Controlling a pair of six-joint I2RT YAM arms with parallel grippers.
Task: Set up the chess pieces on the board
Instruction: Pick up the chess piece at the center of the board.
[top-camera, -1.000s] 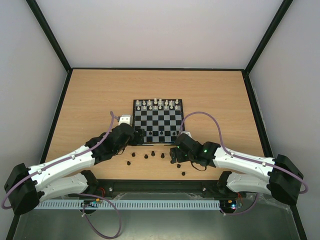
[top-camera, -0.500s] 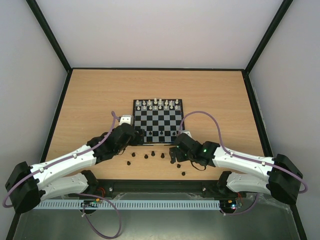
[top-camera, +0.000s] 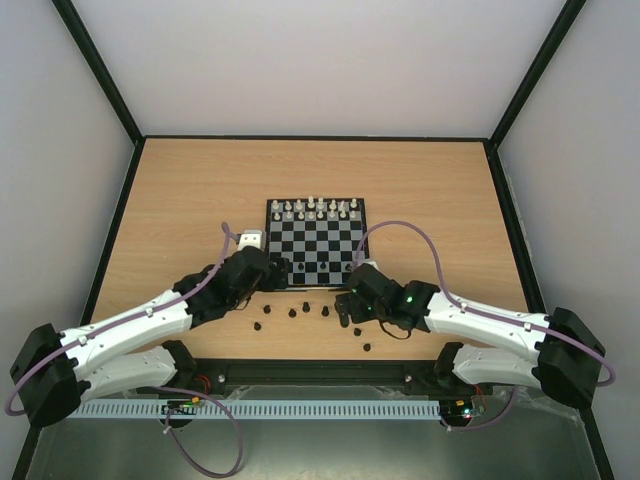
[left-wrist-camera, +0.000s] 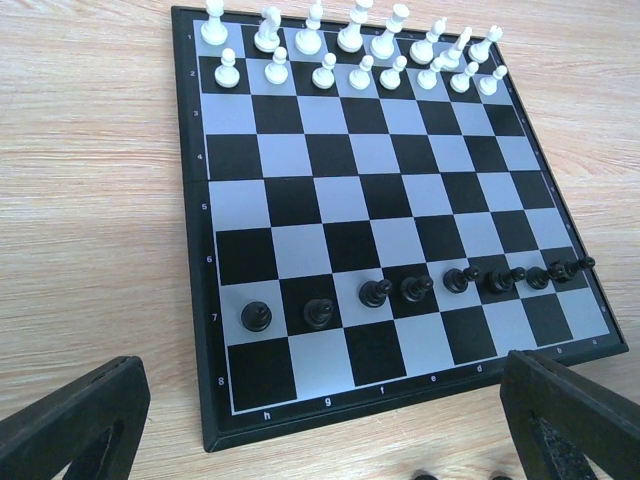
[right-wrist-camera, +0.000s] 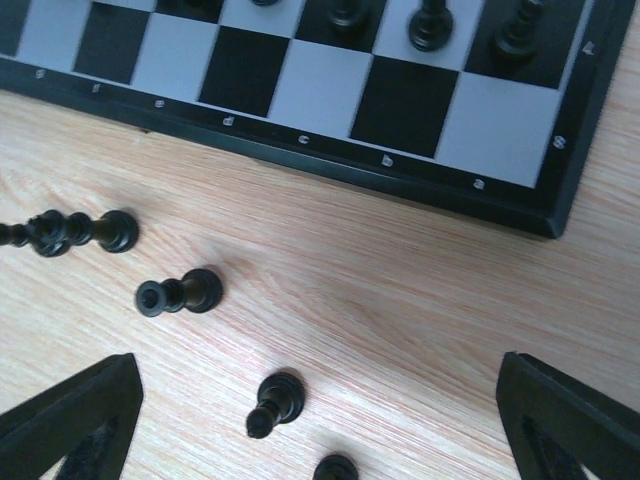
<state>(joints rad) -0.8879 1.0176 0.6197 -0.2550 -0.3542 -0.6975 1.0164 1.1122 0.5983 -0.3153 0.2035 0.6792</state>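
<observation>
left gripper (left-wrist-camera: 320, 425) and right gripper (right-wrist-camera: 320, 425) both wide open, holding nothing
left jaws fully spread and empty above the near edge of the small square black-and-grey chessboard (left-wrist-camera: 400, 200), where eight tiny black chess pieces (left-wrist-camera: 375, 292) stand in the second row (small white pieces (left-wrist-camera: 325, 70) fill the far two rows). right jaws equally wide, touching nothing, over loose black pieces (right-wrist-camera: 180, 293) standing upright on the light wooden table (right-wrist-camera: 400, 300) just beside the board's near border.
</observation>
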